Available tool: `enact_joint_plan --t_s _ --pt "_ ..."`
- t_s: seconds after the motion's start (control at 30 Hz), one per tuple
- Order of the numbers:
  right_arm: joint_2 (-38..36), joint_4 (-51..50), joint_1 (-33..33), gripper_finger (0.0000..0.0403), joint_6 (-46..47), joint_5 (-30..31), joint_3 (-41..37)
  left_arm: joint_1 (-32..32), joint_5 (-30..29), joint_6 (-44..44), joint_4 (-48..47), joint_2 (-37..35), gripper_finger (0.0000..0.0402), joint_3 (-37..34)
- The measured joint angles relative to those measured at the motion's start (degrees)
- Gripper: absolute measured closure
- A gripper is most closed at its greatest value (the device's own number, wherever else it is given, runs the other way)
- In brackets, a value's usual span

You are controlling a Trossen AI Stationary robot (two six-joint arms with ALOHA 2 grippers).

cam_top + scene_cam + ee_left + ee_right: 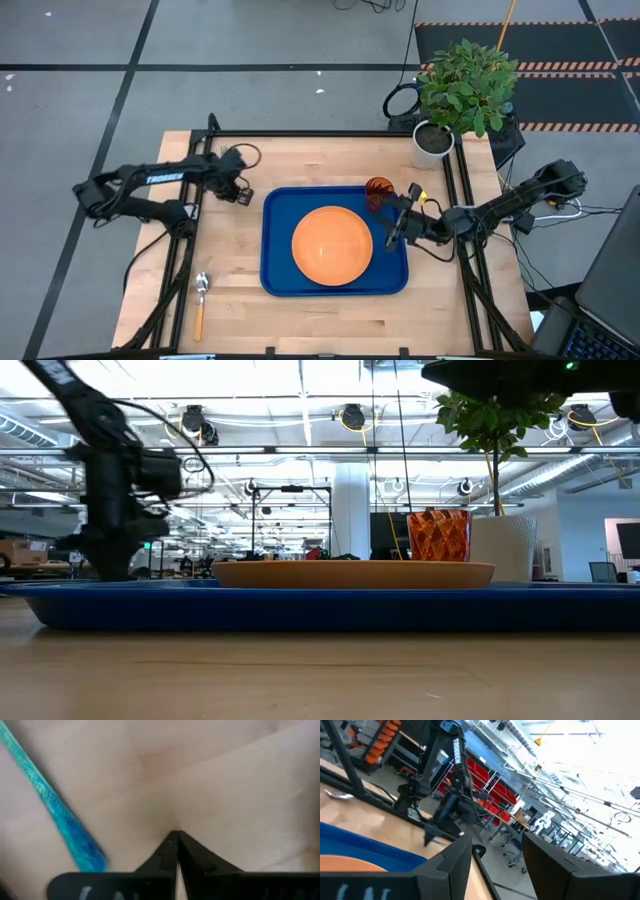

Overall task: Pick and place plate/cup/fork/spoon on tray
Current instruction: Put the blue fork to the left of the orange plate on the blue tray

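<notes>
We see a plain orange plate [330, 245] on a blue tray [275, 275], a dark orange-red faceted cup [378, 190], and a light-blue fork [60, 810].

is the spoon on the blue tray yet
No, in the high view the spoon lies on the bare wooden table, well apart from the blue tray, which holds the orange plate and the cup.

One blue tray [272, 250] sits mid-table, carrying one orange plate [331, 245] at its centre and one dark orange-red cup [378, 190] toward two o'clock of the plate. One spoon [200, 300] lies on the wood at about eight o'clock from the tray. One light-blue fork [60, 810] shows in the left wrist view. One potted plant [465, 85] stands at the table's one o'clock corner. Two arms are present.
</notes>
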Motion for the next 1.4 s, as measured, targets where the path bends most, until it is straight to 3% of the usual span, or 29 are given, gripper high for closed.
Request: enact_joint_plan --t_s 0.13,0.27,0.43,0.57,0.7,1.1,1.4 --pt "0.0 0.0 -3.4 0.0234 -1.4 -1.8 0.0 2.2 0.7 -2.7 3.2 -3.5 0.0391 -3.6" --pt "0.0 0.2 -7.0 0.0234 -1.7 -6.0 0.0 2.5 -0.7 -3.1 4.1 -4.5 0.0391 -1.8" --pt "0.0 -0.5 -10.1 0.0234 0.3 -7.5 0.0 3.0 -11.0 4.0 2.1 -4.7 0.0386 4.8" --pt "0.0 -2.7 -11.2 0.0234 1.7 -7.7 0.0 4.8 -21.5 3.7 -2.3 -4.8 0.0366 9.3" --pt "0.0 -3.6 -11.4 0.0234 2.9 -7.7 0.0 7.3 -22.0 1.5 -4.4 -4.8 0.0336 8.2" --pt "0.0 -3.5 -11.4 0.0234 4.1 -7.7 0.0 9.5 -18.0 0.9 3.2 -4.8 0.022 0.0" --pt "0.0 -3.2 -11.3 0.0234 5.5 -7.9 0.0 10.2 -18.2 -0.4 7.5 -4.8 0.0221 -3.1"
